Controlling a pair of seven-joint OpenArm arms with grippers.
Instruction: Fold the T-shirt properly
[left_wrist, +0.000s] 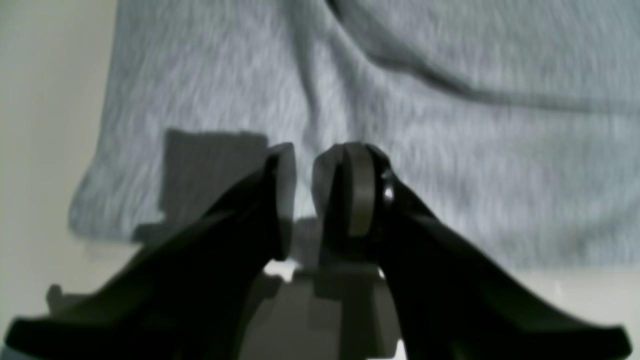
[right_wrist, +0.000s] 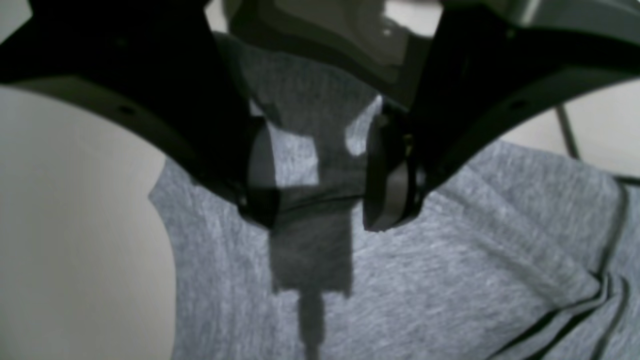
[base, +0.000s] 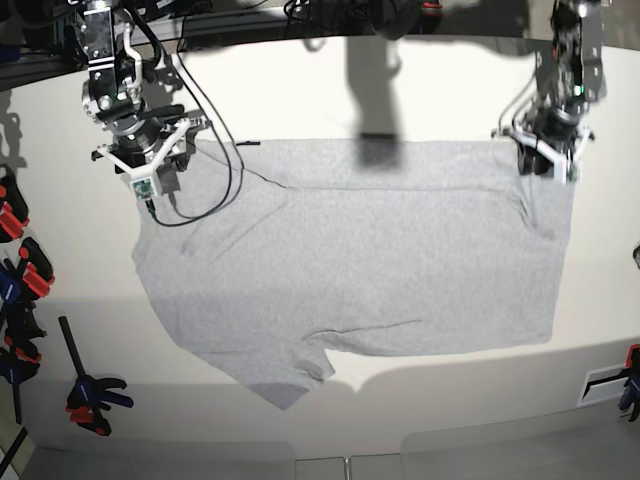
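Black jaws fill both wrist views. Left gripper (left_wrist: 304, 165) hovers over the shirt (base: 350, 260) hem near a corner, fingers barely parted, pinching nothing I can see. Right gripper (right_wrist: 320, 200) is spread wider above cloth, empty. Shirt lies flat mid-table (base: 300, 90), grippers at 10 and 2 o'clock. It looks light, limp, crease-prone; best grabbed at far corners.

A broad, matte cream-white table (base: 330, 90) carried a large light heather-grey cotton T-shirt (base: 350, 260), which lay spread nearly flat across its middle, one short sleeve (base: 285, 375) pointing toward the near edge. Several black clamps with red-orange and blue grips (base: 20, 290) sat along the table's left margin.
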